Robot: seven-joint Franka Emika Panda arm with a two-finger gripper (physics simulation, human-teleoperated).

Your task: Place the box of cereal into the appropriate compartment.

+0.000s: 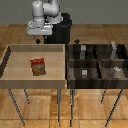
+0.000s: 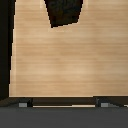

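Note:
The box of cereal [image 1: 38,67] stands in the light wooden tray [image 1: 10,55] on the exterior view's left, a small box with a red-orange top and a tan lower front. My gripper [image 1: 40,40] hangs above the tray's far edge, behind the box and well clear of it. In the wrist view my gripper [image 2: 62,104] is open, its two fingertips [image 2: 22,104] far apart with nothing between them. That view shows only pale wood and a dark shape [image 2: 64,12]; it is the box of cereal, partly in view.
A dark tray with compartments [image 1: 97,61] stands on the exterior view's right and holds small grey blocks [image 1: 85,73]. Both trays rest on thin legs above a wooden floor. The robot's black base [image 1: 61,31] stands behind the trays.

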